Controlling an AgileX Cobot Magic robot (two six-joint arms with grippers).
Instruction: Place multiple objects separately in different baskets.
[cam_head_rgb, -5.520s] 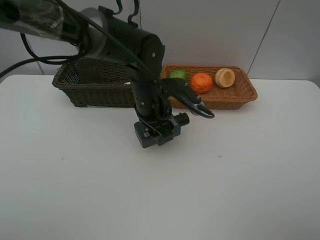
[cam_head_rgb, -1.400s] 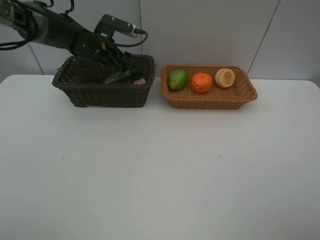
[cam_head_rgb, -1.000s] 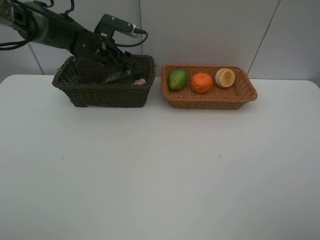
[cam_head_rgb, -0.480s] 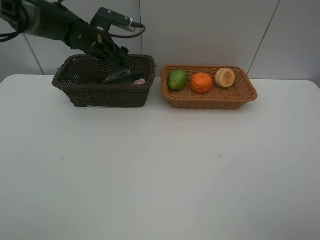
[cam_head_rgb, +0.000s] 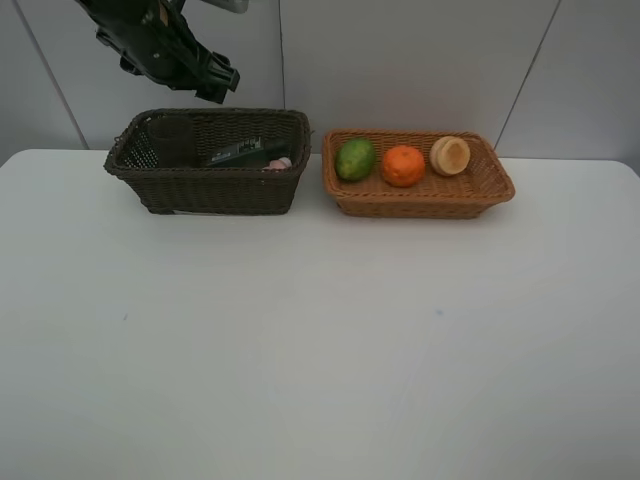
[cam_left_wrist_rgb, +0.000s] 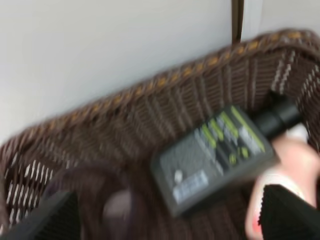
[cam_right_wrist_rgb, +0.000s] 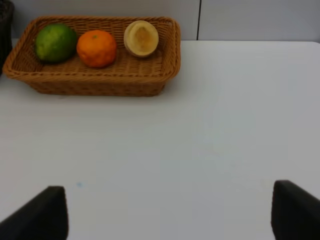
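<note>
The left claw (cam_head_rgb: 215, 85) hangs above the dark brown basket (cam_head_rgb: 205, 190), fingers spread and holding nothing. Inside lie the flat dark-green bottle (cam_left_wrist_rgb: 217, 152), a pink bottle (cam_left_wrist_rgb: 292, 175) mostly hidden and a blurred purple cup (cam_left_wrist_rgb: 107, 202). The right claw (cam_right_wrist_rgb: 165, 212) is spread and empty, only its fingertips showing. The orange-tan basket (cam_head_rgb: 420, 205) holds a green fruit (cam_head_rgb: 355, 159), an orange (cam_head_rgb: 404, 166) and a pale round fruit (cam_head_rgb: 450, 155).

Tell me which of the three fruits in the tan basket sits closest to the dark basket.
The green oval fruit. It lies at the tan basket's end beside the dark basket; the orange and the pale fruit sit farther away.
</note>
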